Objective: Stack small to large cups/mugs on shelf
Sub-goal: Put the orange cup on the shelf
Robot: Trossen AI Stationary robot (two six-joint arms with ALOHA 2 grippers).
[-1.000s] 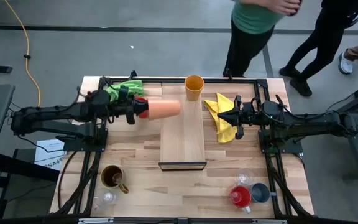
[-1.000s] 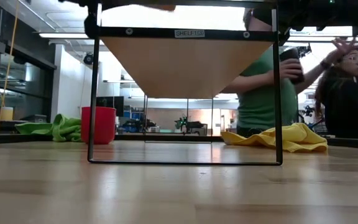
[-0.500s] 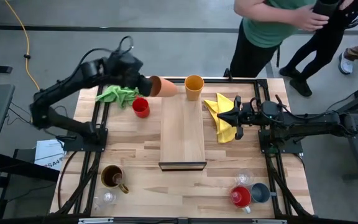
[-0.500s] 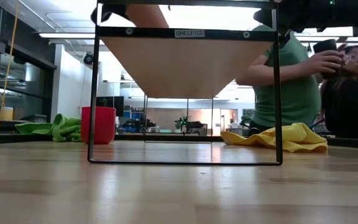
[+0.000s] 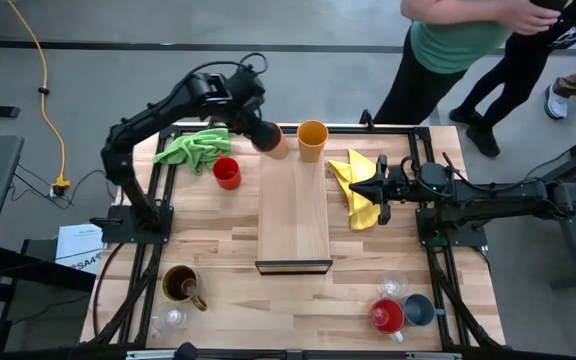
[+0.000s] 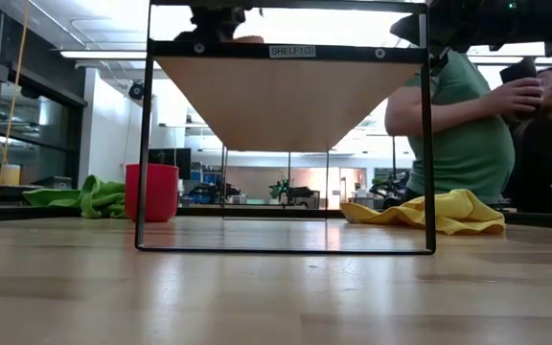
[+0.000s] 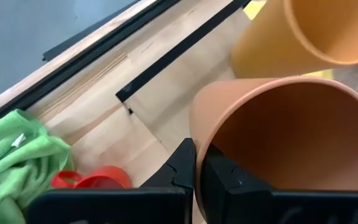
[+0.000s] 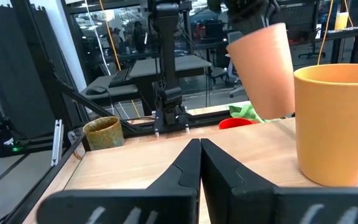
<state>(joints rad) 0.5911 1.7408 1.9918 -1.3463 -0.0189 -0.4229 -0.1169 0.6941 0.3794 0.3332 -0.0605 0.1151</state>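
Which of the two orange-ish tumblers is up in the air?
The paler peach tumbler, pinched by its rim in the left pincer and tilted above the shelf's far end. The deeper orange tumbler stands upright beside it.

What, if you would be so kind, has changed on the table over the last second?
The left gripper, shut on the peach plastic tumbler, has swung it from beside the green cloth to the far end of the light-wood shelf, next to the orange tumbler. The right gripper and the other cups stayed put.

Peach tumbler mostly hidden under the left arm; small clear glasses too faint.
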